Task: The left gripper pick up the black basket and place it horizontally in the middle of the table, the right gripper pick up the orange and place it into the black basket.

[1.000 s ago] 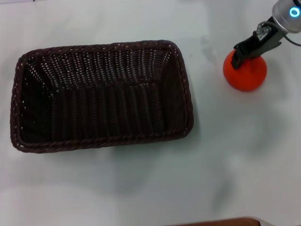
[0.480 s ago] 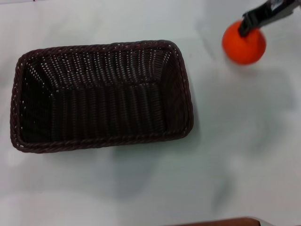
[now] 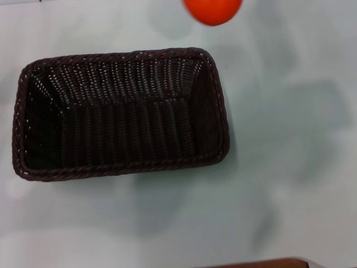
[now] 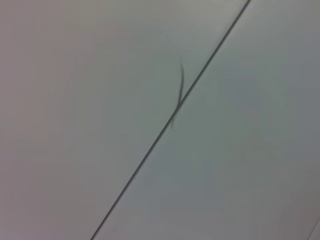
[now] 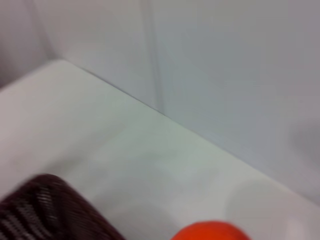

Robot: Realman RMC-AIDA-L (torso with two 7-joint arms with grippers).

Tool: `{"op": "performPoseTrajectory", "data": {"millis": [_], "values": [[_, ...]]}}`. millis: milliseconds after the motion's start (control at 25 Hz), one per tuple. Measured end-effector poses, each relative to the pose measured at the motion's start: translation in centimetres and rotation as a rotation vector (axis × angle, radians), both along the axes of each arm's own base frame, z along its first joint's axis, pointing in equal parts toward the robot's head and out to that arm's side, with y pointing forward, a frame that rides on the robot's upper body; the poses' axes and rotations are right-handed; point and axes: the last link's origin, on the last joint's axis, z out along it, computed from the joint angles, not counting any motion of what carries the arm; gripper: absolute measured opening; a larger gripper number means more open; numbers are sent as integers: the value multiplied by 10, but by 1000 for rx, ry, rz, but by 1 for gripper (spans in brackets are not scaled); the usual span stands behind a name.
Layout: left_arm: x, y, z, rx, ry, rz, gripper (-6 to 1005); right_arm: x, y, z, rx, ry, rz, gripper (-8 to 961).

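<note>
Head view is showing the black basket lying lengthwise on the white tabletop, its braided rim facing up and its inside holding nothing. Bare tabletop is lying open to its right and in front of it. The orange is showing at the top edge, just beyond the basket's far right corner, partly cut off. Neither pincer is appearing in any view. The right wrist view is catching the orange beside a basket corner.

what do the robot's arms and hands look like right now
Neither arm nor hand appears in any current view, so their colours, shapes and cables cannot be described. The dark woven rectangular basket, the round orange fruit and the white table show.
</note>
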Motion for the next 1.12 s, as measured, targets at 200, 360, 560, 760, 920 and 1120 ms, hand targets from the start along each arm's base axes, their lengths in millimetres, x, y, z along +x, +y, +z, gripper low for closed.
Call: {"op": "performPoseTrajectory", "data": {"millis": [200,360,560,760,920,1120], "values": [[-1,-1,-1,8,3,0,731,-30,-12,-30,-93,48,202,146],[-3,-4,-5,14,9,4,729,-35,-18,-53,-200,42,270,146],[-6,-7,-6,26,-6,18,729,-43,-23,-79,-385,131,275,177],[-6,-8,-4,38,-14,17,730,-41,-22,-90,-420,144,299,324],[-6,-8,-3,43,-17,16,730,-37,-21,-90,-417,186,312,497],[-10,-14,-2,54,-3,27,730,-24,-9,-78,-274,246,295,735]]}}
